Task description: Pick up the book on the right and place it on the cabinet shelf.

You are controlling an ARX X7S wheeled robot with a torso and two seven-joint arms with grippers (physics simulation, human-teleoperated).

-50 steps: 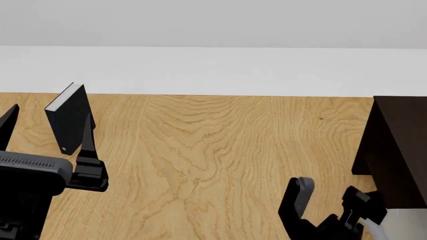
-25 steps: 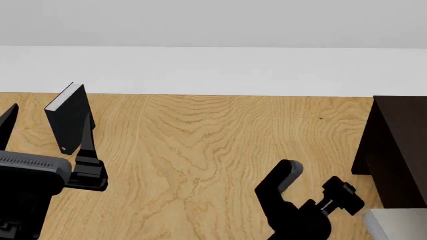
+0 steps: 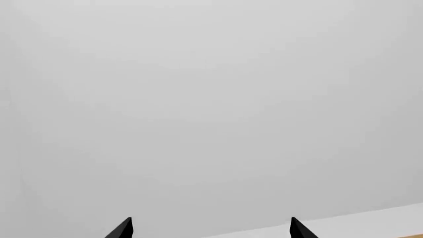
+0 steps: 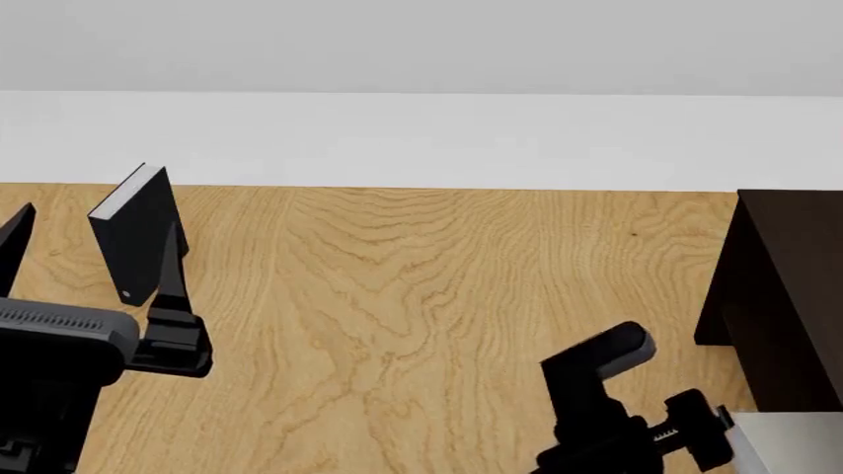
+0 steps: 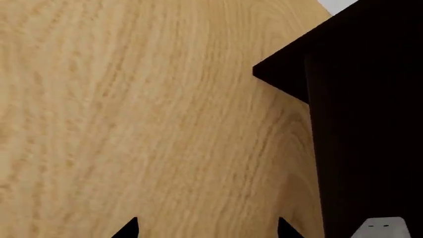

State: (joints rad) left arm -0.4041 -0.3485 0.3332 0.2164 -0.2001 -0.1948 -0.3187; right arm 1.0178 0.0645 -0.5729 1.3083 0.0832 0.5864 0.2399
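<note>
The dark cabinet (image 4: 791, 296) stands at the table's right edge and fills one side of the right wrist view (image 5: 357, 99). A light grey block (image 4: 791, 444) shows at the lower right corner, just in front of the cabinet and cut off by the frame. I cannot tell if it is the book. A small pale grey piece (image 5: 380, 227) also shows by the cabinet's foot. My right gripper (image 4: 658, 395) is open and empty over bare wood left of the cabinet (image 5: 208, 229). My left gripper (image 4: 99, 237) is open and empty at the far left (image 3: 210, 229).
A black book (image 4: 138, 237) with a white page edge stands upright at the far left, just beyond my left gripper. The wooden table (image 4: 421, 296) ends at a white wall behind. The left wrist view shows mostly wall.
My right gripper has turned at the wrist, swinging left and then back right near the cabinet's front. The left arm and the black book have not moved.
</note>
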